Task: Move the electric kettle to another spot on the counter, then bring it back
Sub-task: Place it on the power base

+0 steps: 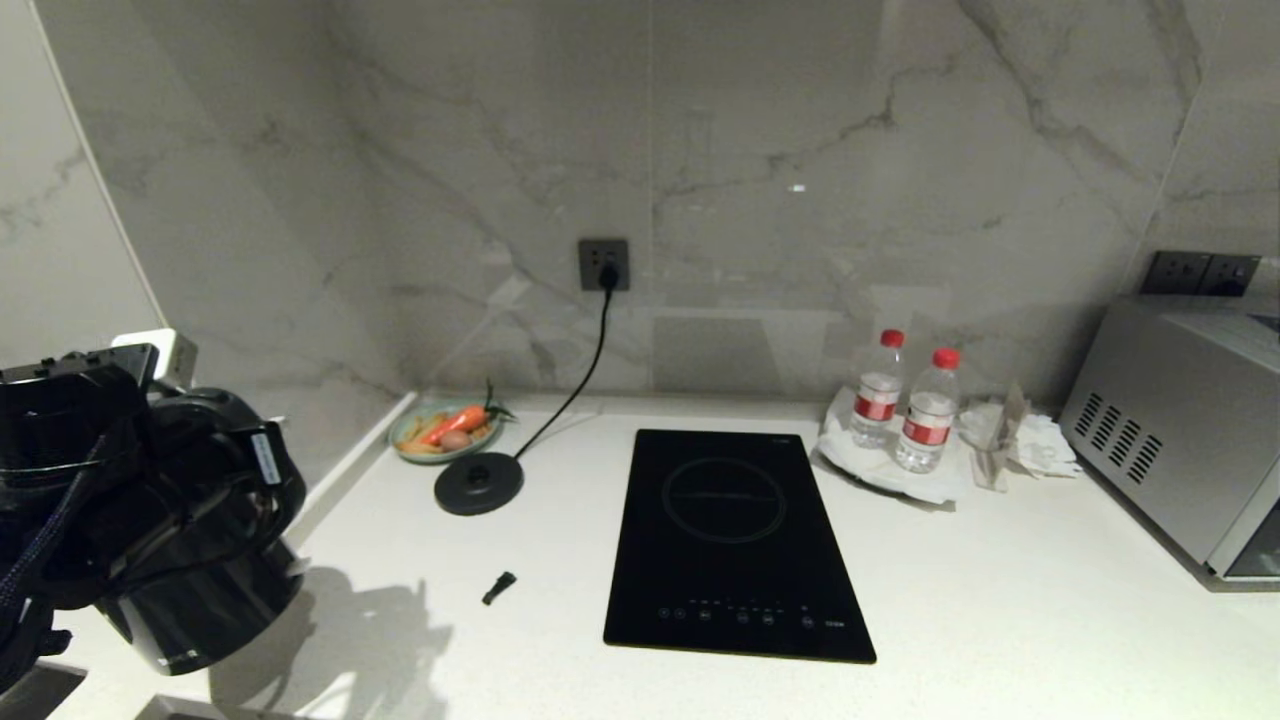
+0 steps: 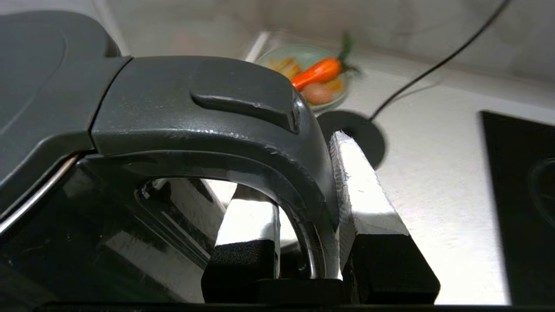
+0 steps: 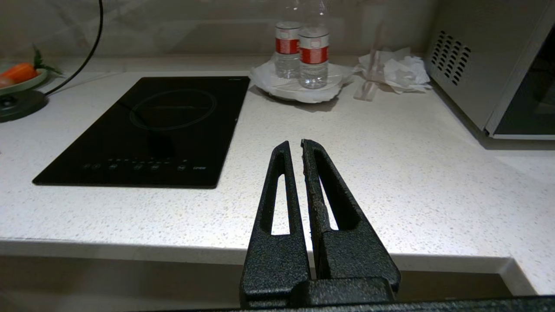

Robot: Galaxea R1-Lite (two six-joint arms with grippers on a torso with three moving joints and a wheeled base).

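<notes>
**Kettle up in the left claw, off its base**

Left arm sits at the 8 o'clock edge of the head view, wrist bulky and dark, and its left claw point(image 2: 303, 225) is pinching the loop handle of the electric kettle point(image 1: 195, 590). From the wrist you see it plainly: one finger point(image 2: 249, 221) threaded inside the loop, the other hard against the outside. The kettle hangs tilted, its base rim swung toward the bench point(image 1: 1000, 600) at the near left corner, casting a ragged shadow at its 3 o'clock.

The right claw point(image 3: 295, 149) is parked low in front of the bench's rounded edge, fingers pressed together, pointing at the speckled stone.

On the surface: the round black base disc point(image 1: 479, 483) stands bare at 10 o'clock from the cooktop point(image 1: 735, 545), its cord point(image 1: 585, 375) climbing to a wall socket point(image 1: 604, 264). Behind the disc, a plate with a carrot point(image 1: 445, 432). A small black piece point(image 1: 498, 587) lies between kettle and cooktop. At 2 o'clock from the cooktop, two red-capped water bottles point(image 1: 905, 410), crumpled paper point(image 1: 1010, 440), then a silver microwave point(image 1: 1175, 440). Marble-veined wall point(image 1: 800, 150) all behind.
</notes>
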